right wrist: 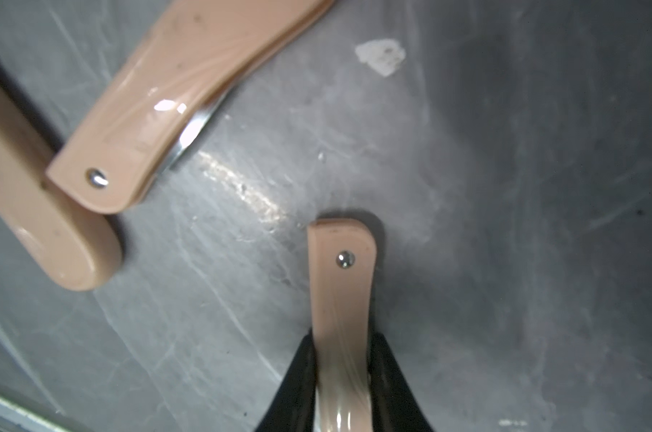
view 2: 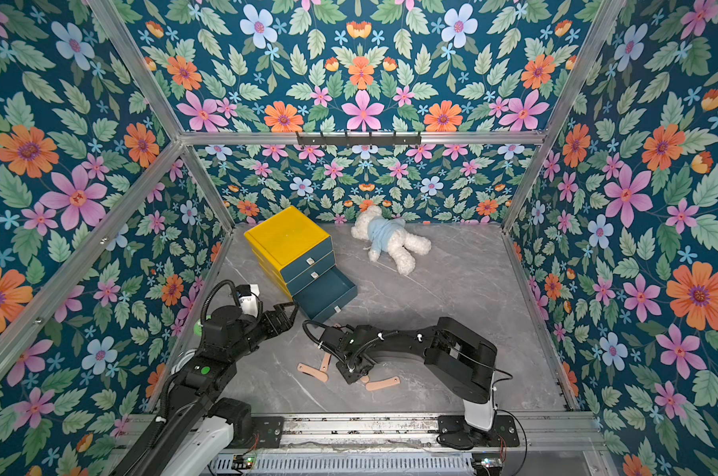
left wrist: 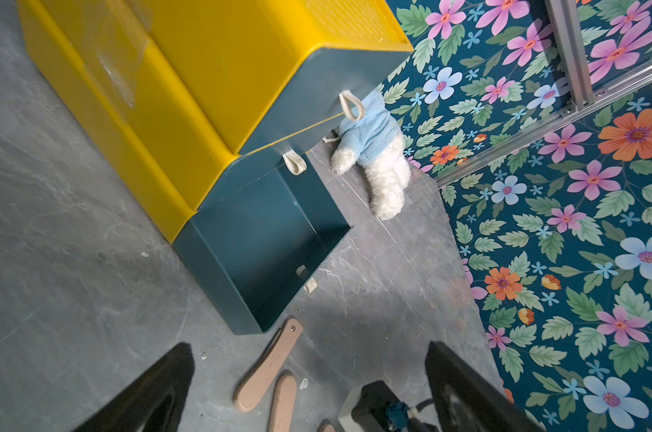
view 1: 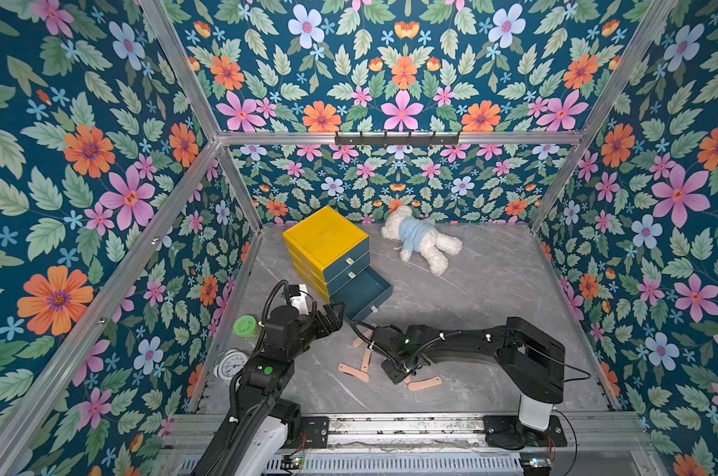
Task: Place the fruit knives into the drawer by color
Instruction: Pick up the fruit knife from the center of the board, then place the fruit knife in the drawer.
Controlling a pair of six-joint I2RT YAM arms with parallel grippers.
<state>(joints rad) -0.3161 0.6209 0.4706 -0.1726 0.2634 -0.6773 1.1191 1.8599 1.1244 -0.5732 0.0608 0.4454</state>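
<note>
Grey marble-look table (view 1: 493, 309): wide bare stretch beyond right gripper (right wrist: 342, 334), toward far wall. Boxy yellow plastic chest (view 1: 324, 235); teal bottom drawer (view 1: 365, 294) pulled out, square rim just ahead of left gripper (left wrist: 309, 348). Right arm stretched low, wrist bent down; black jaws pinch smooth, slightly curved pink knife (right wrist: 341, 284) by both sides. Two loose knives (right wrist: 189, 93), also pink, overlap nearby. Left jaws spread wide, holding nothing.

Bright even light; soft tabletop (view 1: 493, 296) shadows; glare on pink knife (right wrist: 341, 310); close-up blurry.
</note>
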